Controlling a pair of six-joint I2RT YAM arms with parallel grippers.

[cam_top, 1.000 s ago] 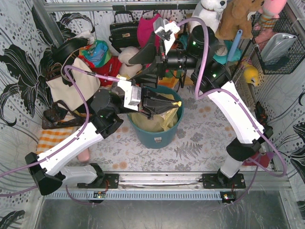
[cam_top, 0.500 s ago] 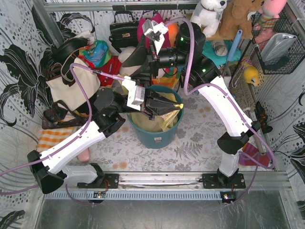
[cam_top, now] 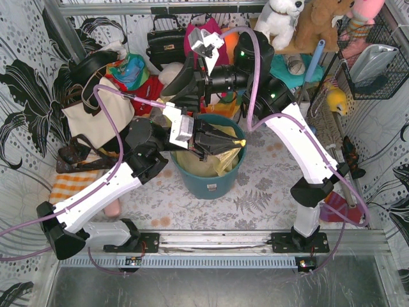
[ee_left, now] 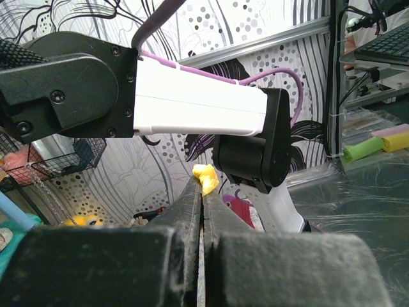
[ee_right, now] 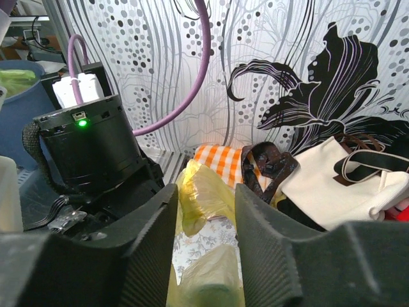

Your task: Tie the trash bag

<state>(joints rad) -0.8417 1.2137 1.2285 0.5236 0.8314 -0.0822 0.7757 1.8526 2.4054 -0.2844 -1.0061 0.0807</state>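
The yellow-green trash bag sits in the round teal bin at the table's middle. My left gripper reaches over the bin to the right and is shut on a corner of the bag, whose yellow tip sticks out past the closed fingers in the left wrist view. My right gripper hangs over the bin's far left rim, pointing roughly level and left. It is open, and a raised flap of the bag stands between its fingers without being pinched.
A cream tote bag with black straps stands at the left and also shows in the right wrist view. An orange checked cloth lies near it. A black handbag, plush toys and a wire basket line the back and right.
My right arm has moved slightly left, its gripper still over the bin's far left rim. My left gripper has barely moved, still holding the bag corner.
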